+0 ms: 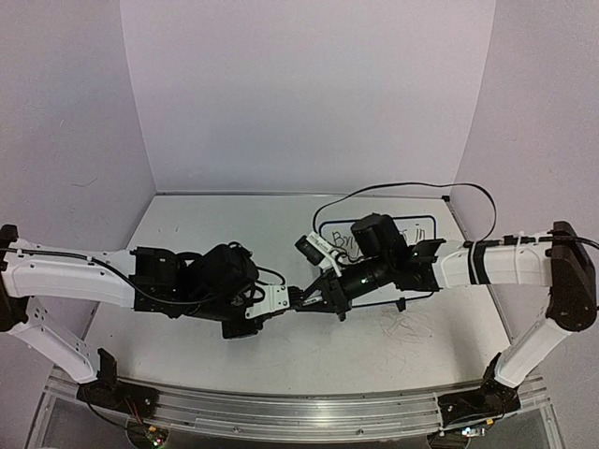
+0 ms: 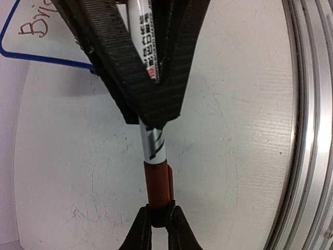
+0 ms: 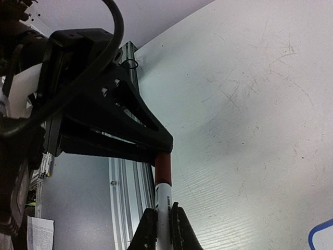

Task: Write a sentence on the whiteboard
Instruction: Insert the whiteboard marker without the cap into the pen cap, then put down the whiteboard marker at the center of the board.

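pale walls on three sides, scuffed white counter (image 1: pixel 234 346) w/ faint grey scribble marks (image 1: pixel 404 324). the whiteboard (image 1: pixel 423 221) sits at the far right of the counter, mostly hidden under the right arm (image 1: pixel 496 267) in the top view. the sentence (image 2: pixel 35 28) is at least begun: black letters "bri" show at the board's corner in the left wrist view, rest hidden, so can't tell if it's complete. both arms meet mid-counter, just in front of the board, on one marker (image 2: pixel 154 143): right jaws pressed onto its white barrel, left jaws pinching its red cap (image 2: pixel 158 190). cap looks seated on the barrel. my read: writing prob done & this is capping, tho it could be uncapping for more; what's left is unclear
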Tool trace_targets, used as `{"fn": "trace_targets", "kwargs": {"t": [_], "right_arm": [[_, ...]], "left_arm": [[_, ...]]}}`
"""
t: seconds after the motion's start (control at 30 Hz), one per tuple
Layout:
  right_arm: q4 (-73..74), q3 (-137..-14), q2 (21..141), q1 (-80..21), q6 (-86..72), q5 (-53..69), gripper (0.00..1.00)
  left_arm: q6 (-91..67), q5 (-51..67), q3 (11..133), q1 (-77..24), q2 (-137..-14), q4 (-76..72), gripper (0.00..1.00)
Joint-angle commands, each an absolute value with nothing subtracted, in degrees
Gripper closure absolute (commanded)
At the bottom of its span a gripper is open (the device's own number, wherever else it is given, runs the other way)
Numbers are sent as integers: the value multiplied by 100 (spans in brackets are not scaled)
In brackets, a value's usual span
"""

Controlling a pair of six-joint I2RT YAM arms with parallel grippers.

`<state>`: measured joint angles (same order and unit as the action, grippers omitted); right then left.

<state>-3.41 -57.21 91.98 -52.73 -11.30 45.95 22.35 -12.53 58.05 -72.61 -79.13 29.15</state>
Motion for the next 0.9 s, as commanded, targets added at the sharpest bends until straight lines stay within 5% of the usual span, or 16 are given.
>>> {"fn": "trace_targets", "kwargs": {"t": [0.0, 0.23, 0.27, 0.37, 0.43, 0.67, 0.87], "right_arm": [[-1872, -5720, 9565, -5936, -2056, 4473, 100], [-2209, -5194, 9414, -5749, -2183, 3974, 100], [-2203, -4961, 9283, -5694, -2007, 3666, 100], [-2234, -4439, 9134, -5718, -1502, 2888, 100], [-2551, -4223, 9265, -5828, -1284, 2646, 100], [-3043, -4400, 10210, -6245, -1108, 1920, 100], [-2857, -4334, 10243, -6283, -1251, 1063, 74]], "left_arm": [[2021, -1478, 5929, -7602, -7543, 820, 100], [1492, -1745, 5228, -7646, -7084, 807, 100], [1322, -1876, 5104, -7643, -6977, 901, 96], [764, -2203, 4710, -7638, -6496, 1071, 59], [371, -2290, 4470, -7627, -6063, 1085, 47], [-745, -2930, 4284, -7616, -4933, 1162, 29], [-1345, -3562, 4444, -7620, -4791, 1231, 23]]}}
